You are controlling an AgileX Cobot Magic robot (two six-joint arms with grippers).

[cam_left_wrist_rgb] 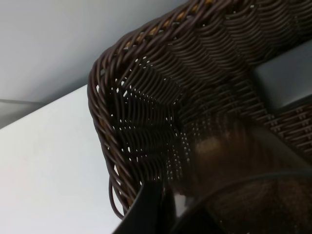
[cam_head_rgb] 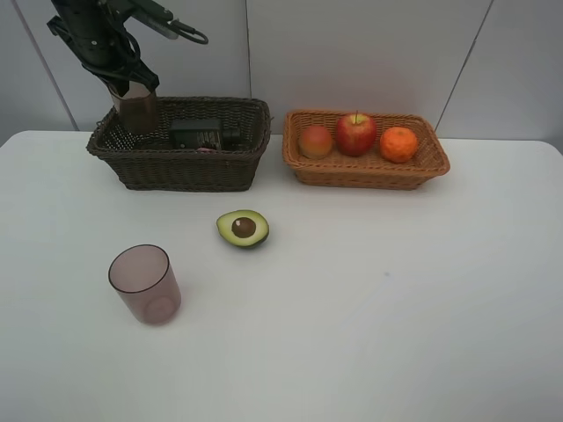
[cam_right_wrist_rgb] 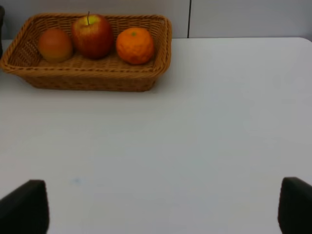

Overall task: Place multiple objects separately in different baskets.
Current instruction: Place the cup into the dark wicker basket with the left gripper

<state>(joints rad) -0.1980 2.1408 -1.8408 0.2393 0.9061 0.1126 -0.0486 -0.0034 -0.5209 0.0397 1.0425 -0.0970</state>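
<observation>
Cup (cam_head_rgb: 135, 109) at dark basket (cam_head_rgb: 189, 169) corner

The left arm (cam_head_rgb: 97, 35) runs off the top edge, and we see the foot of its cup (cam_head_rgb: 135, 110) above the dark basket's front wall — close up, a brown blur. The green bottle (cam_head_rgb: 198, 134) shows only partly.

There are two wicker baskets: one dark brown basket (cam_head_rgb: 176, 169) and one tan basket (cam_head_rgb: 365, 173) just right of it. Four fruits show: one peach-coloured fruit (cam_head_rgb: 315, 141), one apple (cam_head_rgb: 355, 134) and one tangerine (cam_head_rgb: 398, 144) in the tan basket, and one avocado half (cam_head_rgb: 243, 228) in front of the dark brown basket. There are two see-through cups, the upper cup (cam_head_rgb: 134, 107) at the dark brown basket's left end and the lower cup (cam_head_rgb: 144, 283) in front of it, and one dark bottle (cam_head_rgb: 202, 134) inside it.
</observation>
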